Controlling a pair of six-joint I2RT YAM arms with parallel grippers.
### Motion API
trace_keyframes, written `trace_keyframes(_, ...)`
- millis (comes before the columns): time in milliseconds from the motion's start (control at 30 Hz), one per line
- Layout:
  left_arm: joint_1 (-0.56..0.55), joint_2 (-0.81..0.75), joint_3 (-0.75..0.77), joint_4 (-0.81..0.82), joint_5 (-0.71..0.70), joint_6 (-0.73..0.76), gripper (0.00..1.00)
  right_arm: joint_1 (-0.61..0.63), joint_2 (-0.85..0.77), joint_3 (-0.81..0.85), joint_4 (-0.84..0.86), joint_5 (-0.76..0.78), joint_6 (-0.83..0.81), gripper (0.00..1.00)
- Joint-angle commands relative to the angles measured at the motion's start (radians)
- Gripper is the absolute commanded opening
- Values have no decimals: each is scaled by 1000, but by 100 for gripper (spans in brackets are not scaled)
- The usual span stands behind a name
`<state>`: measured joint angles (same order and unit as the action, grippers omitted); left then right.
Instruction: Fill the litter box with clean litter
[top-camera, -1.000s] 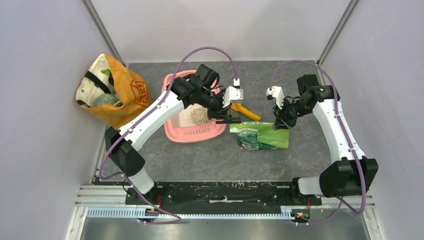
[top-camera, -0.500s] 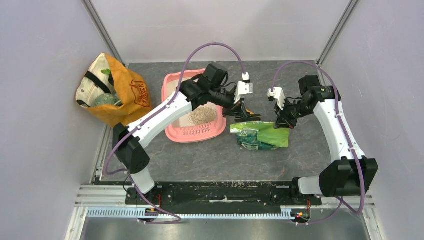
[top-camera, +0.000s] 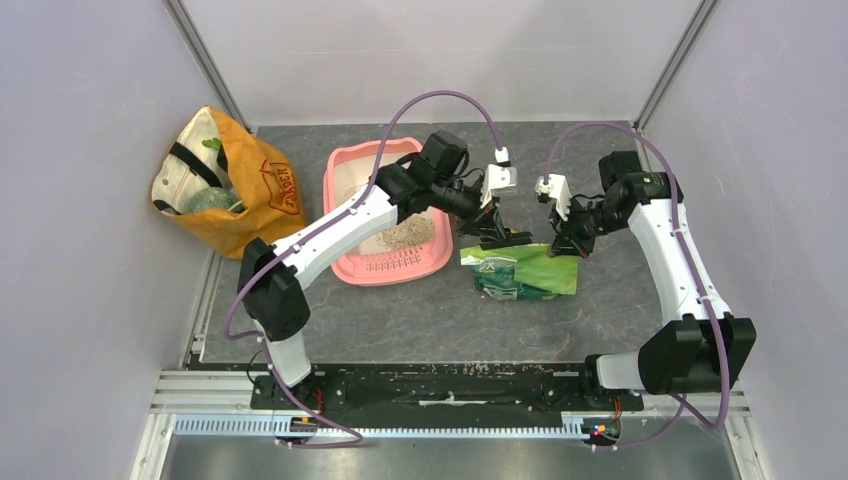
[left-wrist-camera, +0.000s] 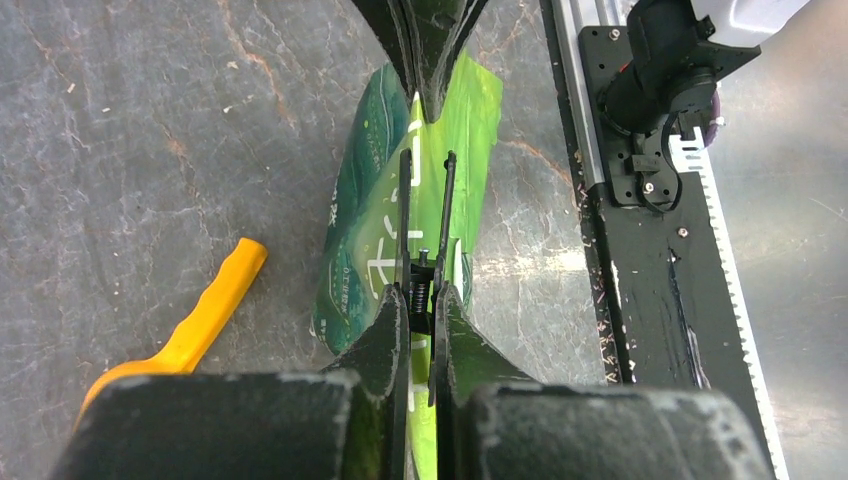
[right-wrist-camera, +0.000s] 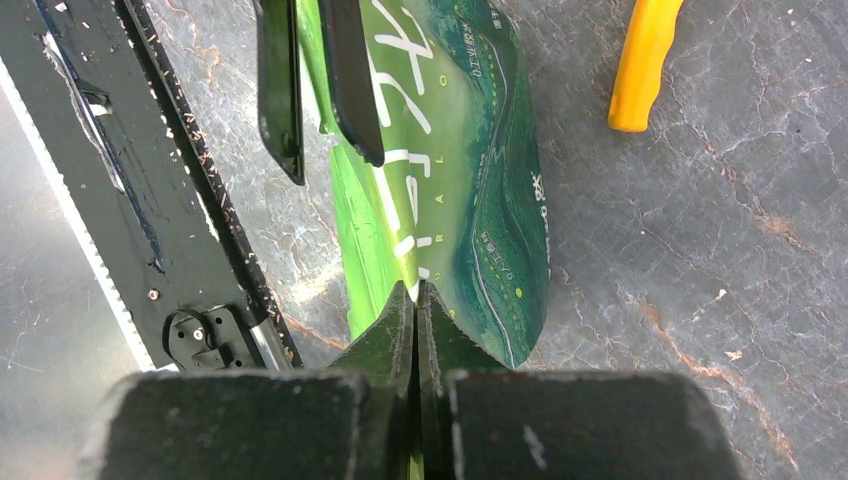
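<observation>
- Litter box (top-camera: 400, 278) sits left of centre on the table (top-camera: 420, 320). Fabric bag (top-camera: 225, 185) is near its left rim, not touching.
- Long axis runs far-to-near, slotted lip toward the arm bases.
- Litter (top-camera: 405, 232) is heaped inside.
- Left gripper (left-wrist-camera: 425, 170) is shut on a black clip over the green foil bag (left-wrist-camera: 370, 250).
- Right gripper (right-wrist-camera: 415, 295) is pinching the bag's edge.

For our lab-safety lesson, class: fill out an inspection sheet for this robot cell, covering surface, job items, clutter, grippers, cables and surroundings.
Surface: grey marbled table, a few loose specks.
Job's things: pink litter box holds a small pile of litter.
Clutter: green foil bag beside the box; orange scoop next to it; orange fabric bag far left.
Grippers: right gripper pinches the foil bag; left gripper holds a black clip that straddles its edge.
Cables: purple cables arch over both arms.
Surroundings: plain grey walls; nothing else seen.
</observation>
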<state>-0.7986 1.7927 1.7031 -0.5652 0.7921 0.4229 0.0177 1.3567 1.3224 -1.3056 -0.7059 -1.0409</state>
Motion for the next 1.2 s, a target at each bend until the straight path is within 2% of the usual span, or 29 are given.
trace_keyframes(0, -2, 20, -14, 27, 22, -25, 2, -5, -26, 1, -3, -55, -15, 0)
trace_keyframes(233, -2, 30, -28, -36, 9, 9, 2, -10, -31, -1, -3, -57, -22, 0)
trace_keyframes(533, -4, 69, 67, -273, -60, 162, 2, -12, -26, -2, -5, -68, -26, 0)
trace_keyframes(1167, -43, 88, 99, -299, -152, 180, 2, -12, -26, 6, -18, -83, -30, 0)
